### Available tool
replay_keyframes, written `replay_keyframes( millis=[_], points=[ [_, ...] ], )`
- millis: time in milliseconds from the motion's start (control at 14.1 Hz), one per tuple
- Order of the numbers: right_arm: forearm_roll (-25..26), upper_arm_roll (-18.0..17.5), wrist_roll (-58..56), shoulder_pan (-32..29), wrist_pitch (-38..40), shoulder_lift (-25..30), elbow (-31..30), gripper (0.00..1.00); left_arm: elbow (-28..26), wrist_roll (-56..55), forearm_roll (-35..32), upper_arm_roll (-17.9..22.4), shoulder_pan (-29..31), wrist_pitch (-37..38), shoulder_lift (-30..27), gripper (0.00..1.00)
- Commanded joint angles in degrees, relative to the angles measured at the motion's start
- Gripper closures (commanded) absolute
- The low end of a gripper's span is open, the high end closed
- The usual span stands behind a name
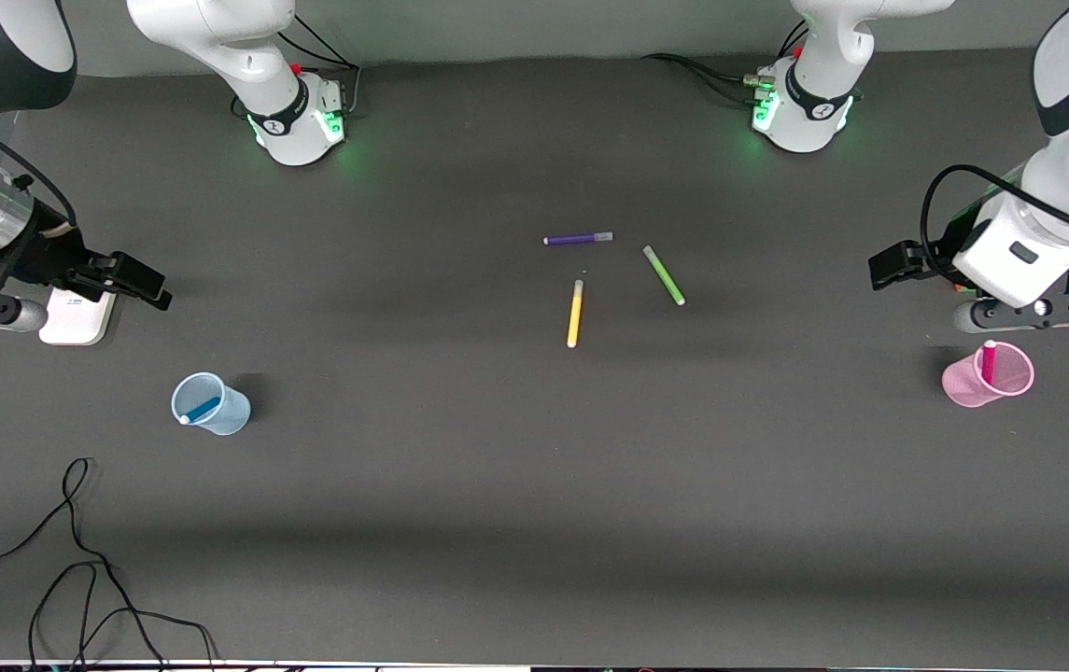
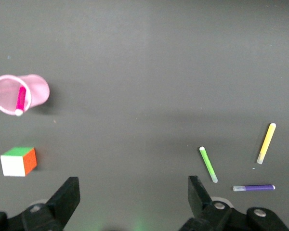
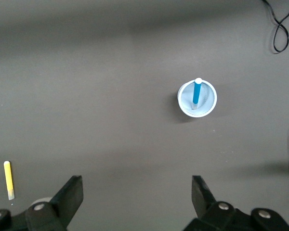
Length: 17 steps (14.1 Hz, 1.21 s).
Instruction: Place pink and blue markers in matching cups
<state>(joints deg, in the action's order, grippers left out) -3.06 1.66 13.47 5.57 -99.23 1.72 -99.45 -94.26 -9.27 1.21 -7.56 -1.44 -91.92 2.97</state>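
The dark desk point(image 1: 534, 485) carries everything, with both arms drawn back to its ends. The left pincer point(image 2: 134, 197) hangs wide open and empty above the pink cup's end; the right pincer point(image 3: 137, 195) hangs just as wide and empty above the blue cup's end. The pink cup point(image 1: 968, 381) stands upright with the pink marker point(image 1: 989, 362) leaning inside it. The blue cup point(image 1: 221, 409) holds the blue marker point(image 1: 201, 410), its white tip at the rim. Mid-desk lie a green pen point(image 1: 664, 275), a yellow pen point(image 1: 575, 314) and a purple pen point(image 1: 578, 239), all apart.
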Motion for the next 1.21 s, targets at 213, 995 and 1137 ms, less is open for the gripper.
replay_keyframes(
  millis=[213,995,1137],
  points=[
    [0.25,0.37,-0.73,1.37,-0.18,-0.23,0.05,0.00,-2.07,15.15,-3.67,-0.18,0.30,-3.97,-1.65,0.00],
    [2.54,0.37,-0.64,1.28,-0.09,-1.37,-0.04,0.00,-4.09,18.85,-3.23,0.00,2.76,-5.11,-2.35,0.00],
    [2.54,0.28,-0.12,1.46,0.09,-1.28,-0.12,0.00,-4.18,18.85,-3.23,0.00,2.67,-5.11,-2.44,0.00]
  ],
)
